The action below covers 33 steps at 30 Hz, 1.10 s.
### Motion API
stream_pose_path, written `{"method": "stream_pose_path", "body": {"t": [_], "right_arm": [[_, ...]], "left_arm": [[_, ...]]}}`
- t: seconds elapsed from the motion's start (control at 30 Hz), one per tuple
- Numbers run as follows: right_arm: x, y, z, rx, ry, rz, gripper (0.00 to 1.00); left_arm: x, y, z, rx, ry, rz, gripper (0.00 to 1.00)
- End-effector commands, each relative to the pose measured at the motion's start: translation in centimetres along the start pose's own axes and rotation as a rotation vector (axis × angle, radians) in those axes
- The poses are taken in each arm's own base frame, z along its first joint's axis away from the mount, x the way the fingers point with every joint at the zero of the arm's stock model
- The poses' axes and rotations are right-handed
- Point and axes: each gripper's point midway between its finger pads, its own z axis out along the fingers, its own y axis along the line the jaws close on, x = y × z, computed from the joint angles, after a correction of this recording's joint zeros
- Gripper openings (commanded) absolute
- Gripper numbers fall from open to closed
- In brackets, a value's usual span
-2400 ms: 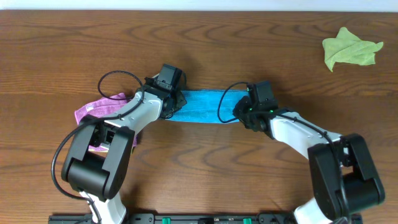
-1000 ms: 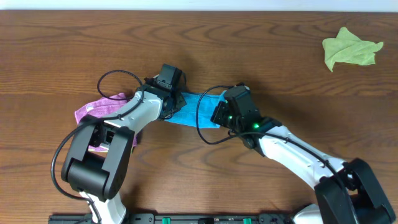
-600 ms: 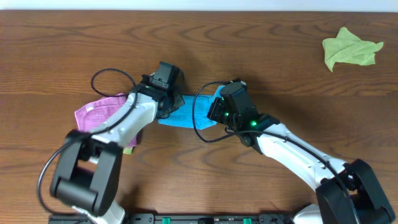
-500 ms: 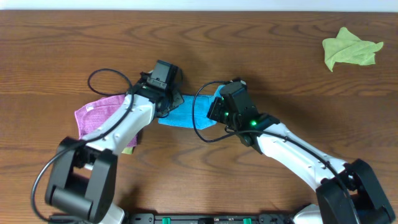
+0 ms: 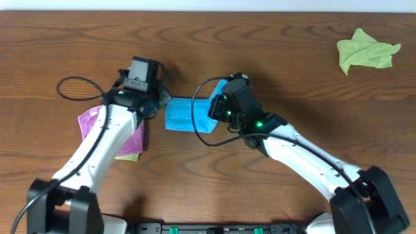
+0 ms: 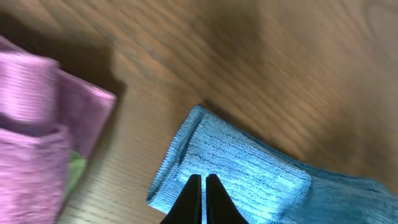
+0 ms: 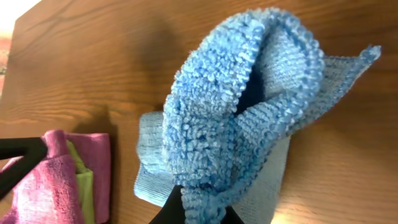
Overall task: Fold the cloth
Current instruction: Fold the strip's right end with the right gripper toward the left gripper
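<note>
Cloth (image 5: 184,116) lies mid-table as a folded band, its right end pinched by the right gripper (image 7: 199,210) and raised over toward the left. The left gripper (image 6: 203,190), pressed together and empty, hovers over the left edge; this second fold looks half done, not yet laid flat.

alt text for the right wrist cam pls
The right gripper is shut on a bunched fold of the blue cloth, lifted over the rest of it, which lies flat on the table. At lower left lies a purple cloth with a yellow-green cloth showing at its edge.
</note>
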Motion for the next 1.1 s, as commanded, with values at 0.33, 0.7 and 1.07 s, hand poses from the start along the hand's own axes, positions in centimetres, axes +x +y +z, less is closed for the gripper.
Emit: {"method": "stream_pose_path", "body": {"t": [0.33,0.7,1.07], "right_arm": [[3.1,3.7,3.7,-0.013,0.079,-0.105,0.01],[5.2,6.1,4.9,-0.041,0.112,-0.148,0.01],[5.4,6.5,5.4,-0.051,0.109,-0.147,0.01]], "left_arm": [[-3.2,4.0,-4.1,-0.052,-0.080,-0.038,0.06],[-3.8,6.0,-5.5,-0.086,-0.095,-0.047,0.06],[-3.6,6.1,-5.9,-0.088,-0.090,-0.047,0.06]]}}
